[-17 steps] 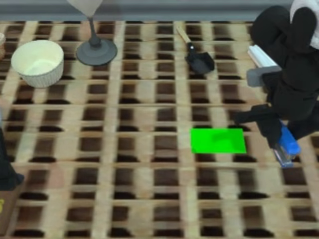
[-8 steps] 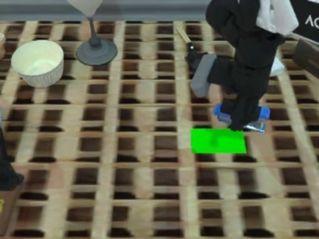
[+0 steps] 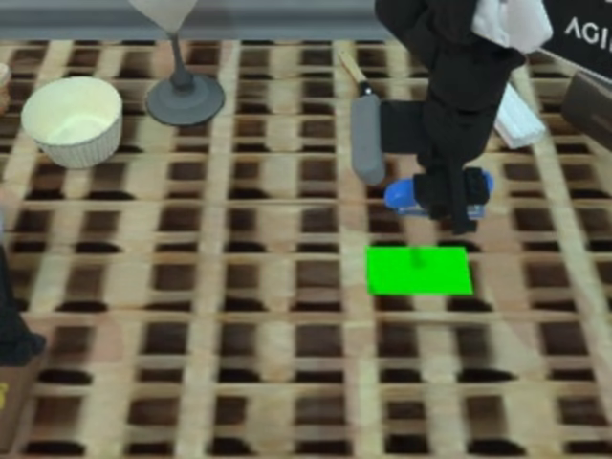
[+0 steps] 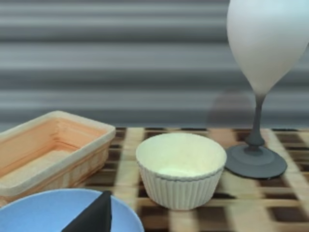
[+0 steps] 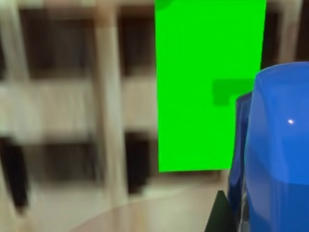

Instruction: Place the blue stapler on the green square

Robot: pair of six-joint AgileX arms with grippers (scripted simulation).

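Note:
The blue stapler [image 3: 405, 195] hangs above the table just behind the green square [image 3: 419, 270], lying crosswise, with my right gripper [image 3: 449, 199] shut on its middle. A small shadow falls on the square's far edge. In the right wrist view the stapler [image 5: 280, 154] fills the lower right side and the green square [image 5: 210, 82] lies to its left, with one dark fingertip [image 5: 219, 215] against the stapler. My left gripper [image 3: 13, 333] is parked at the table's left edge. One of its fingers [image 4: 96, 216] shows well off to the side, with nothing held.
A cream ribbed bowl [image 3: 73, 120] and a grey-footed wine glass [image 3: 184, 96] stand at the back left. A white ribbed block [image 3: 518, 117] and a dark box [image 3: 588, 107] sit at the back right. An orange tray [image 4: 48, 150] and a blue plate [image 4: 53, 212] lie near the left arm.
My right arm has carried the stapler from the square's right side to a spot behind it, turning it crosswise. The left arm has stayed put.

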